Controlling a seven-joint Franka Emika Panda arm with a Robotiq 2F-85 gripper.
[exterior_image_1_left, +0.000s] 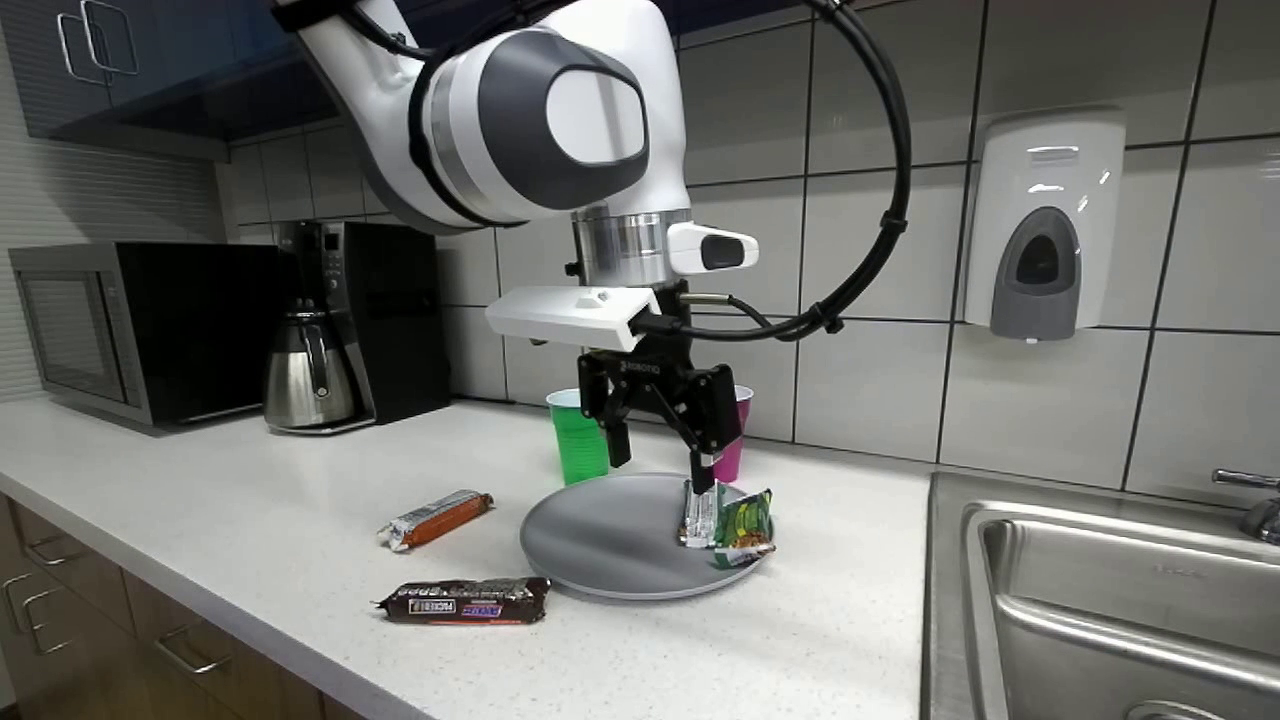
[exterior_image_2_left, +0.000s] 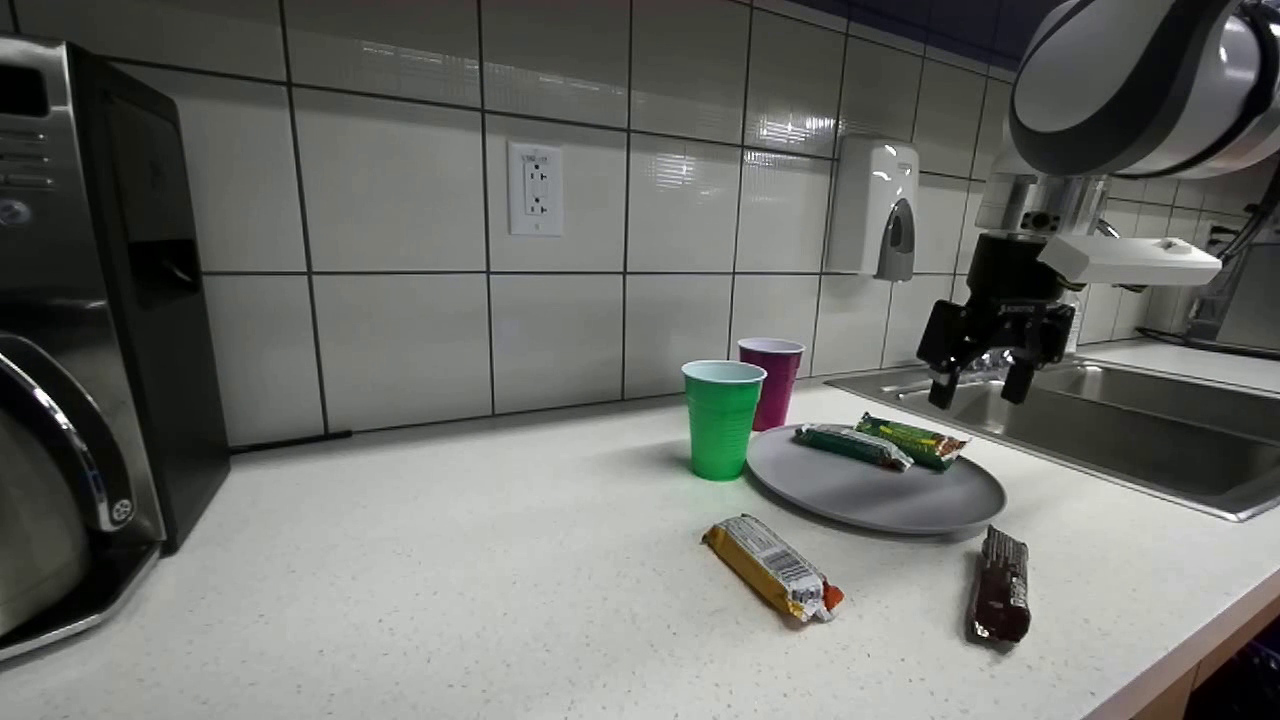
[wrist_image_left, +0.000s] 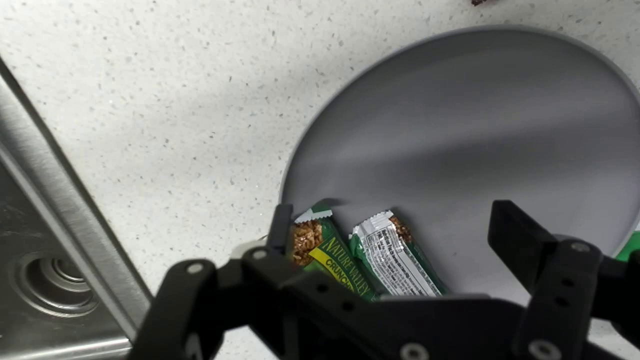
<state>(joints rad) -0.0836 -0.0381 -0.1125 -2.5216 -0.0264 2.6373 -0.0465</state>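
Observation:
My gripper (exterior_image_1_left: 660, 462) hangs over the grey plate (exterior_image_1_left: 610, 545), its fingers spread wide with nothing between them. Two green-wrapped bars lie side by side on that plate, below the gripper and apart from it. In the wrist view, one bar (wrist_image_left: 345, 262) has a yellow band and shows its front. Its neighbour (wrist_image_left: 392, 260) has the white printed label up; the gripper body hides the lower ends of both. On the counter beside the plate rest an orange-wrapped bar (exterior_image_2_left: 772, 567) and a dark brown bar (exterior_image_1_left: 465, 602).
A green cup (exterior_image_2_left: 722, 420) and a purple cup (exterior_image_2_left: 775, 385) stand behind the plate, near the tiled wall. The steel sink (exterior_image_1_left: 1150, 640) borders the counter on one side. A coffee maker (exterior_image_1_left: 390, 320) and a microwave (exterior_image_1_left: 190, 330) stand farther along. A soap dispenser (exterior_image_1_left: 1045, 230) hangs on the wall.

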